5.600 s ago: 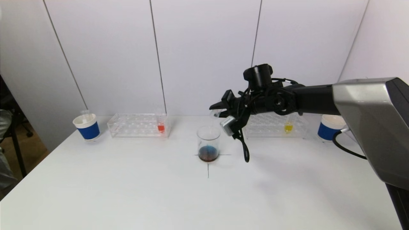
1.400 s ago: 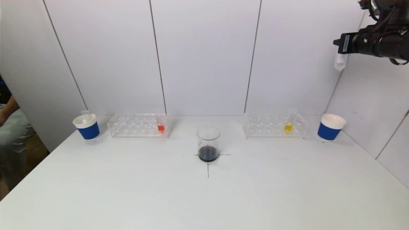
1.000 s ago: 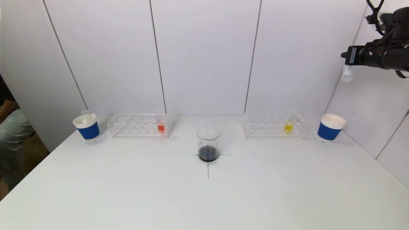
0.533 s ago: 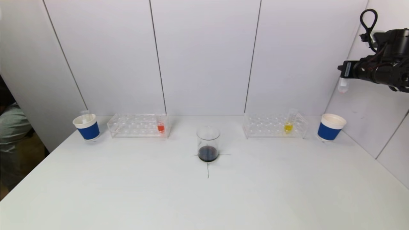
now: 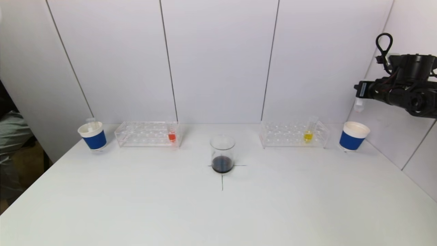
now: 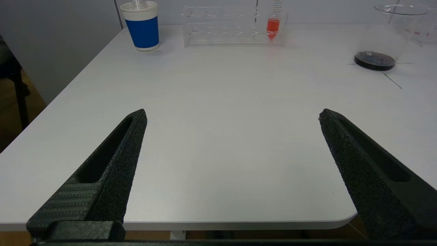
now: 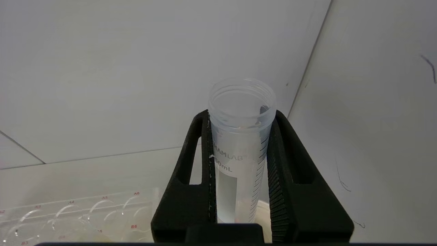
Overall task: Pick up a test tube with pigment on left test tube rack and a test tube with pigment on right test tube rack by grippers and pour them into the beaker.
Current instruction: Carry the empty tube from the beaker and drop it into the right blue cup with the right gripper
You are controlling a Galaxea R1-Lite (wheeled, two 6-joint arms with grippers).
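Item: empty test tube (image 7: 240,143), clear plastic with printed graduations, which we find clamped upright between the two black fingers (image 7: 201,160) of the right gripper (image 5: 359,93), its open mouth uppermost; it hangs high at the right of the table (image 5: 218,212), above the right blue-banded paper cup (image 5: 353,136). Item: beaker (image 5: 222,154), at the centre on a marked cross, holding a shallow layer of dark liquid. Item: right test tube rack (image 5: 294,135), clear acrylic, between the beaker and the right cup, in which we count one tube of yellow pigment (image 5: 308,132) standing near its right end. Item: left test tube rack (image 5: 147,134), likewise clear, with one tube of red pigment (image 5: 172,134) at its right end. Item: left blue-banded paper cup (image 5: 92,135), to the left of the left rack, with a clear tube standing in it. Item: left gripper (image 6: 232,116), which we record high over the near edge of the table, jaws spread wide and holding nothing, well apart from racks and beaker.
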